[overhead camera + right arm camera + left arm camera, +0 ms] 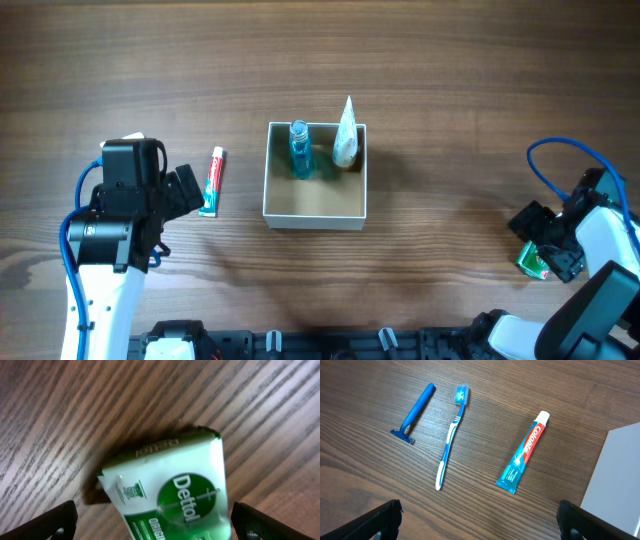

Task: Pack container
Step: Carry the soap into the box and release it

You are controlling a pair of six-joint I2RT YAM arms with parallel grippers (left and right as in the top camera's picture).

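Green soap (170,495) (Dettol) within wide-parted right pincer (161,522)

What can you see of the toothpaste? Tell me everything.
The toothpaste is a small Colgate tube, soft plastic by its look: white cap on, red body with white lettering, turning teal toward the flat crimped end. It lies flat on the wooden table, left of the container and clear of it. The toothbrush lies farther left, not touching. Only the table touches it.
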